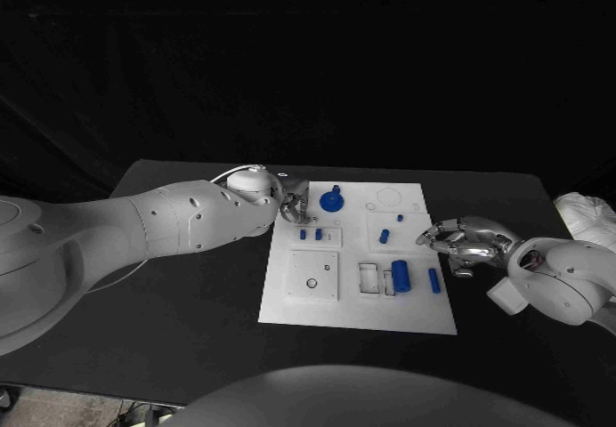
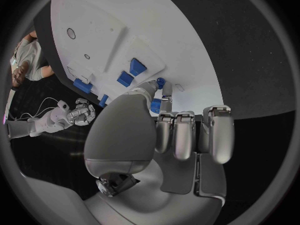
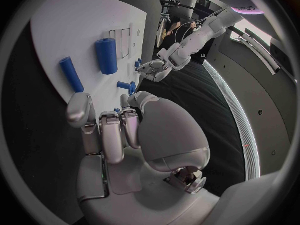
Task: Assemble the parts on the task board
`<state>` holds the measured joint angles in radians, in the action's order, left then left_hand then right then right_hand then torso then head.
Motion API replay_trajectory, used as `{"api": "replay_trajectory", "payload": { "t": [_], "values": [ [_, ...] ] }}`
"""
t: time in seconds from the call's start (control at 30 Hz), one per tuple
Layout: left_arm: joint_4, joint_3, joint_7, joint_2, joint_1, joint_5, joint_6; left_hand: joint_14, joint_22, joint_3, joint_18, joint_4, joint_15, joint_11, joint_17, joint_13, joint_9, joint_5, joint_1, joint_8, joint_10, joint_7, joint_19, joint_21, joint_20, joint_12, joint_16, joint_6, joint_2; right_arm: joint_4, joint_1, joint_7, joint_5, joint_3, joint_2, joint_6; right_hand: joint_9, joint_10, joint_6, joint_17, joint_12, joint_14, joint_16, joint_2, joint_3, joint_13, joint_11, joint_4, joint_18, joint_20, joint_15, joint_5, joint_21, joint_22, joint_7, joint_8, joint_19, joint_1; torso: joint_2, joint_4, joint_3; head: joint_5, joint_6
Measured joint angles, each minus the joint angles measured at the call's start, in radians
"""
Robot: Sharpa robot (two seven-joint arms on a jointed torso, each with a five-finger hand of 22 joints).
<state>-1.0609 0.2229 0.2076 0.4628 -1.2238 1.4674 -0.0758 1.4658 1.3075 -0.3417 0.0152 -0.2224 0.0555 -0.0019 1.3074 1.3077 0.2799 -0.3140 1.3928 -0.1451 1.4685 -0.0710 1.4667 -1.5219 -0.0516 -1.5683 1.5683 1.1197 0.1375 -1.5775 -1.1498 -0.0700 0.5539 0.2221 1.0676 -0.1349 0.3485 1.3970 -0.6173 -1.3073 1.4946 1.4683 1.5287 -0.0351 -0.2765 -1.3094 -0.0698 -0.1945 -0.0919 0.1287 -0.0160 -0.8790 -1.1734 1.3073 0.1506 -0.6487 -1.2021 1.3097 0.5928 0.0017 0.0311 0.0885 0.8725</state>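
The white task board (image 1: 293, 302) lies mid-table. A blue round knob (image 1: 333, 200) stands at its far edge. Just beside it is my left hand (image 1: 294, 207), most fingers curled in. In the left wrist view the tips of thumb and one finger (image 2: 166, 91) are right at a separate small blue piece (image 2: 155, 105); whether they grip it is unclear. Two small blue pegs (image 1: 311, 235) sit close by. My right hand (image 1: 459, 240) hovers at the board's right edge with its fingers (image 3: 112, 135) curled in and nothing in them. Near it lie a thick blue cylinder (image 1: 401, 276) and a slim blue rod (image 1: 434, 281).
A short blue peg (image 1: 384, 236) stands mid-board, and a round hole (image 1: 311, 284) is in the near left plate. A white cloth (image 1: 588, 216) lies at the table's far right. Bare black table (image 1: 192, 302) surrounds the board.
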Motion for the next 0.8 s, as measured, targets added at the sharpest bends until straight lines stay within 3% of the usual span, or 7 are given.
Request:
{"api": "replay_trajectory", "payload": {
  "t": [0.2, 0.53, 0.63, 0.8],
  "values": [
    [0.004, 0.000, -0.007, 0.001, 0.000, -0.001, -0.007, 0.000, 0.000, -0.069, 0.000, 0.037, 0.000, 0.006, 0.000, 0.000, 0.001, 0.003, 0.031, 0.004, -0.005, -0.014, 0.000, 0.000, 0.000, 0.000, 0.000, -0.014, 0.020, 0.001, 0.000, 0.001, 0.000, 0.000, -0.002, 0.001, -0.001, 0.000, 0.000, -0.001, 0.000, 0.000, 0.000, -0.004, -0.003, 0.000, 0.000, 0.003, 0.000, 0.000, 0.000, 0.000, 0.000, 0.000, 0.000, 0.003, 0.000, 0.004, 0.000, 0.0003, 0.0001, 0.001, 0.000],
    [0.006, 0.001, -0.028, 0.010, 0.002, 0.012, -0.023, 0.000, 0.000, -0.105, 0.000, 0.067, -0.008, 0.014, 0.001, 0.000, 0.001, 0.018, 0.060, 0.000, 0.000, -0.020, 0.000, 0.000, -0.007, 0.000, 0.000, -0.012, 0.037, 0.003, 0.000, 0.002, 0.000, 0.000, -0.003, 0.002, -0.001, 0.000, 0.000, -0.001, 0.000, 0.000, 0.000, 0.000, -0.009, 0.000, 0.000, 0.009, 0.000, 0.000, 0.000, 0.000, 0.000, 0.001, 0.000, 0.003, 0.000, 0.008, -0.001, 0.0001, 0.0002, 0.006, 0.000],
    [0.005, 0.002, -0.032, 0.014, 0.002, 0.028, -0.032, 0.000, 0.000, -0.101, 0.000, 0.095, -0.008, 0.018, 0.001, 0.000, 0.006, 0.018, 0.061, -0.006, -0.003, -0.020, -0.004, -0.006, -0.011, 0.000, 0.000, -0.001, 0.038, 0.003, 0.000, 0.002, 0.000, 0.000, -0.003, 0.003, -0.001, 0.000, 0.000, -0.001, 0.000, 0.000, 0.000, 0.000, -0.014, 0.000, 0.000, 0.014, 0.000, 0.000, 0.000, 0.000, 0.000, 0.001, 0.000, 0.003, 0.000, 0.008, 0.000, 0.0001, 0.0002, 0.007, 0.000],
    [0.000, 0.003, -0.042, 0.024, 0.004, 0.057, -0.055, 0.000, 0.000, -0.064, 0.000, 0.116, -0.008, 0.018, 0.001, 0.000, 0.012, -0.034, 0.051, -0.013, -0.003, -0.018, 0.000, -0.011, -0.014, 0.000, 0.000, 0.008, 0.027, 0.002, 0.000, 0.003, 0.000, 0.000, -0.002, 0.003, -0.001, 0.000, 0.000, -0.001, 0.000, 0.000, 0.000, 0.000, -0.014, 0.000, 0.000, 0.014, 0.000, 0.000, 0.000, 0.000, 0.000, 0.001, 0.000, 0.003, 0.000, 0.008, 0.000, 0.0001, 0.0000, 0.009, 0.000]
  ]
}}
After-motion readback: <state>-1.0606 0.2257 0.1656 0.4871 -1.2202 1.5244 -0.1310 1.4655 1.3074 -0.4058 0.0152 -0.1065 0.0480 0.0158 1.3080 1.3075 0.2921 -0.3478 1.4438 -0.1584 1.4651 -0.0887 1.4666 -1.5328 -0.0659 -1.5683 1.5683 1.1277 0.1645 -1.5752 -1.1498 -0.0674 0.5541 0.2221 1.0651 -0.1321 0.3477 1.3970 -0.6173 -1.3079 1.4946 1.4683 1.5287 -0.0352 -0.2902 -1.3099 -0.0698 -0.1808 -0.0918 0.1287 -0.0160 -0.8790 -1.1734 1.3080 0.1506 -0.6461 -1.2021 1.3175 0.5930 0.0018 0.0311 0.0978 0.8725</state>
